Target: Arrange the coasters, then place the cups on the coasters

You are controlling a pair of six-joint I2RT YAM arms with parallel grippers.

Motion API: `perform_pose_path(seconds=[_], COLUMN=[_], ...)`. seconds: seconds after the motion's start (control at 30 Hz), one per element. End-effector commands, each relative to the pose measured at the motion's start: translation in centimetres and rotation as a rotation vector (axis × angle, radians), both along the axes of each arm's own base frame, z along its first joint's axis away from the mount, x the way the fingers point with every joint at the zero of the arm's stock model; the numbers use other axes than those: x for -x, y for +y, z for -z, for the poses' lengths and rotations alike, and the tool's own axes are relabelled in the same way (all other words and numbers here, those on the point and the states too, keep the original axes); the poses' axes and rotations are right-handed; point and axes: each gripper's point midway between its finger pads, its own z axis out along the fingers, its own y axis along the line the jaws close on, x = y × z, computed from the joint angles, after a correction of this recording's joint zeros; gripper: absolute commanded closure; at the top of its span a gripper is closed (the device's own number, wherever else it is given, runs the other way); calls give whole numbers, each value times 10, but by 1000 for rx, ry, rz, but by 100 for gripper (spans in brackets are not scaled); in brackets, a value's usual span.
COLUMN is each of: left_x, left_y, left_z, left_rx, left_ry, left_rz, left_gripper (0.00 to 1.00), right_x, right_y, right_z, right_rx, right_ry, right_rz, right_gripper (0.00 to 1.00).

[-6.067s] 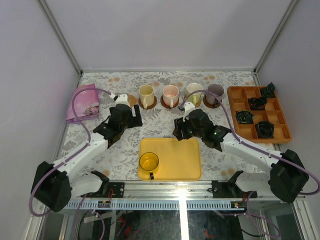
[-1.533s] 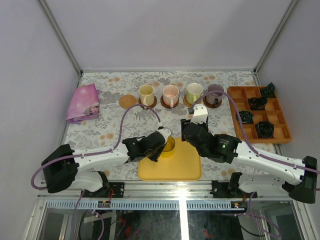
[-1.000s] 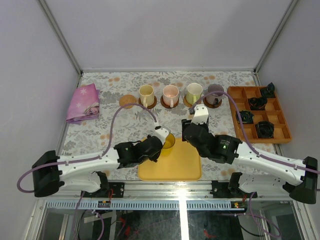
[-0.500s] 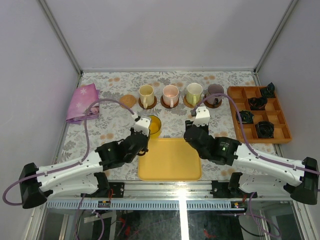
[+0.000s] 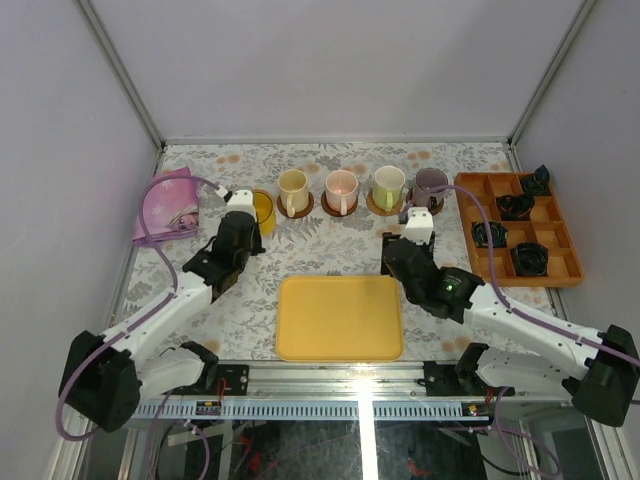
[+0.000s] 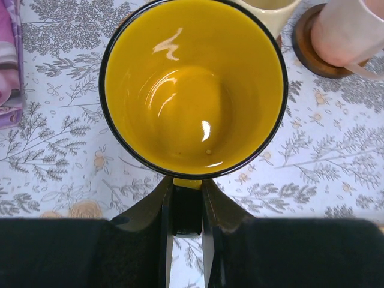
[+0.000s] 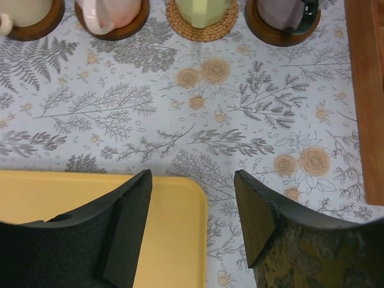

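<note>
The left end effector (image 6: 187, 210) is clenched on the handle of the yellow cup (image 6: 192, 90), which sits at the left end of the row, just beside the cream cup (image 5: 293, 188). The cup looks glazed and hard, so it is probably slippery and breakable. The handle seems the surest hold. The right end effector (image 7: 193, 180) gapes empty above the worktop (image 7: 180, 120).

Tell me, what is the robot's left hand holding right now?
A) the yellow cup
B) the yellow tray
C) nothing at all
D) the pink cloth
A. In the left wrist view the left hand is closed on the handle of the yellow cup, pinching it from both sides.
</note>
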Motion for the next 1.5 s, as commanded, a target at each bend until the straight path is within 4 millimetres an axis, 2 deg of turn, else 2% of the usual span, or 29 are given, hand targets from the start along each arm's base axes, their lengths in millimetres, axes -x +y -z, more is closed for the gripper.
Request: perform_pose_path(seconds=[0.0, 0.27, 0.53, 0.9, 1.27, 1.47], left_x=[-53, -116, -151, -163, -167, -170], left_y=[-3, 22, 31, 38, 46, 51], left_z=[-42, -22, -10, 23, 24, 31], left_rx=[93, 76, 67, 52, 39, 37], left_ry=[-184, -133, -108, -64, -75, -63], left_rz=[21, -15, -30, -59, -89, -105], left_gripper=[100, 100, 100, 100, 100, 100], right_x=[-13, -26, -34, -37, -38, -37], right_y=[-1, -11, -13, -8, -2, -2], right_z=[-16, -17, -17, -13, -7, -6], right_rx=[-91, -28, -49, -62, -62, -61], right_ry=[-49, -78, -84, -64, -40, -37], right_rz=[-7, 24, 38, 26, 7, 4], right_gripper=[35, 35, 38, 40, 42, 43])
